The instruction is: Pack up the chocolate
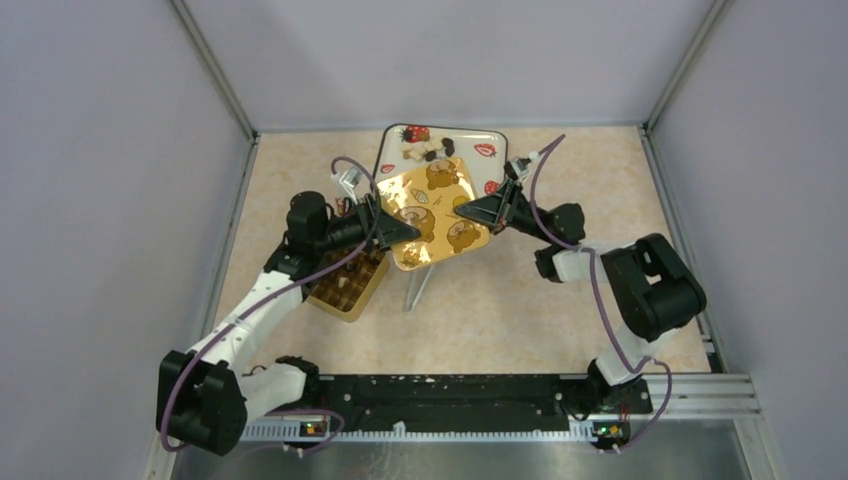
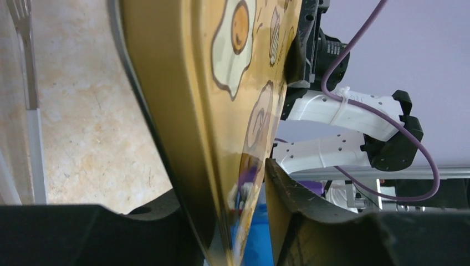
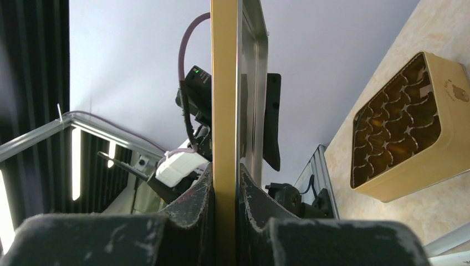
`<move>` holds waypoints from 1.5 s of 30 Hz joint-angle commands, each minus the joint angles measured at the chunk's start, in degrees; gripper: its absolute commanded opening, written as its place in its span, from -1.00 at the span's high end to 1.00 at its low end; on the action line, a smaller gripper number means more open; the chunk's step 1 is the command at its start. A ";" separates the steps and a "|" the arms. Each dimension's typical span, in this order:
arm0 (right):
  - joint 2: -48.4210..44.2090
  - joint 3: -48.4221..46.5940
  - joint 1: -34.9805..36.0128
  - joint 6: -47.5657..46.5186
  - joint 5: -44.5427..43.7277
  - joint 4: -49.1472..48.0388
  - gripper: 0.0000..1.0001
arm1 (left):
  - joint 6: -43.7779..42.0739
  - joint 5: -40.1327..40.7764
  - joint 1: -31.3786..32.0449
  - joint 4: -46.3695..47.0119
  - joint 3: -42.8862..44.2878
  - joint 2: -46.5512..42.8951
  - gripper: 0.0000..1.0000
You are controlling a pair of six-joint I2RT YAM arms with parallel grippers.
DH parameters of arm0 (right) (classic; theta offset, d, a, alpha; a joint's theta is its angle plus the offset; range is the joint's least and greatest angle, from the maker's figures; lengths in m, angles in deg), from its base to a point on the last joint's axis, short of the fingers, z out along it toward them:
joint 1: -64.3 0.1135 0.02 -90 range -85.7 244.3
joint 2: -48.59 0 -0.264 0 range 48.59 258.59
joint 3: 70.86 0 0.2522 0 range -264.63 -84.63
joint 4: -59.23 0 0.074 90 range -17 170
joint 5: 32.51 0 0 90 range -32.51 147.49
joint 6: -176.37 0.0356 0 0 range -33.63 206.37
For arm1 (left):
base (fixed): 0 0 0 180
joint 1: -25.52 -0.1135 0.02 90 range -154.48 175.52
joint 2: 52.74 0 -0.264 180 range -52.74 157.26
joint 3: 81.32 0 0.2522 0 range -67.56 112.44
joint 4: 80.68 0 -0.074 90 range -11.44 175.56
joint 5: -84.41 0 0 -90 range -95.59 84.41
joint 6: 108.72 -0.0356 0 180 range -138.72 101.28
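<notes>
A: Overhead, left pincer closed in on and right pincer clamped opposite edges of the lid, aloft; chocolate lay on the tray beyond.
B: Left wrist showed it skewed; right wrist, squarely nipped; I'd close the left pincer, then open the right.

The lid is glossy golden yellow, printed with brown bears and cream egg shapes with orange yolks. The plate is white with red strawberry prints and a dark rim. The chocolate on it is dark brown and cream. The box is pale yellow outside, with shiny brown-gold cups inside. The table is marbled beige. The left arm and right arm are white and black, with purple cables. The walls are pale lilac-grey.
</notes>
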 commanded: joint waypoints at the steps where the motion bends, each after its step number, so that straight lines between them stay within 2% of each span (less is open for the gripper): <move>1: -0.03 -0.37 0.84 -0.32 -1.36 -14.20 1.00 | 6.01 1.23 -0.38 11.43 -1.88 -2.73 0.18; 5: 0.86 0.15 0.99 0.30 -2.05 -14.17 1.00 | 8.35 2.55 -0.63 14.15 -2.99 -3.67 0.36; 9: 1.48 1.01 1.32 0.23 -2.22 -14.13 1.00 | 8.94 3.59 -0.73 13.96 -3.19 -3.76 0.72; 10: 1.72 1.18 1.32 0.43 -2.19 -14.09 1.00 | 9.09 3.87 -0.78 13.86 -3.07 -3.81 0.88; 11: 1.96 1.33 1.36 0.64 -2.06 -14.11 0.88 | 9.26 4.09 -0.86 13.71 -3.08 -4.02 0.99; 13: 2.63 1.74 1.34 1.17 -2.11 -14.07 0.39 | 9.39 4.94 -1.06 13.15 -2.87 -4.66 1.00; 16: 3.35 3.07 1.21 1.63 -3.06 -13.95 -0.18 | 8.82 7.48 -1.68 9.89 -2.11 -6.65 1.00; 17: 3.48 3.54 0.90 1.58 -3.51 -13.72 -0.56 | 8.59 8.75 -1.93 8.36 -1.84 -7.59 1.00; 18: 3.42 3.99 0.58 1.50 -3.67 -13.18 -0.63 | 8.44 10.46 -2.14 6.62 -1.70 -8.58 1.00; 21: 2.81 6.39 -1.35 0.19 -4.18 -9.90 -0.71 | 7.17 16.30 -3.14 0.10 -0.78 -12.67 1.00; 25: 0.89 8.95 -4.82 -3.37 -4.43 -3.89 -0.75 | 4.58 26.97 -3.88 -14.83 2.28 -18.93 1.00; 28: -1.33 8.82 -6.56 -8.33 -3.74 5.06 -0.75 | 6.74 40.09 -3.90 -26.01 3.57 -25.04 1.00; 32: -3.75 6.00 -6.82 -15.47 -2.42 18.13 -0.75 | 9.16 52.53 -3.90 -30.52 0.60 -33.74 1.00; 36: -3.32 3.36 -6.82 -18.48 0.07 22.90 -0.75 | 9.98 54.69 -3.90 -32.97 -2.67 -36.65 1.00; 45: -0.73 3.08 -6.93 -18.00 3.91 21.87 -0.73 | 11.85 51.45 -3.90 -27.06 -12.00 -38.31 1.00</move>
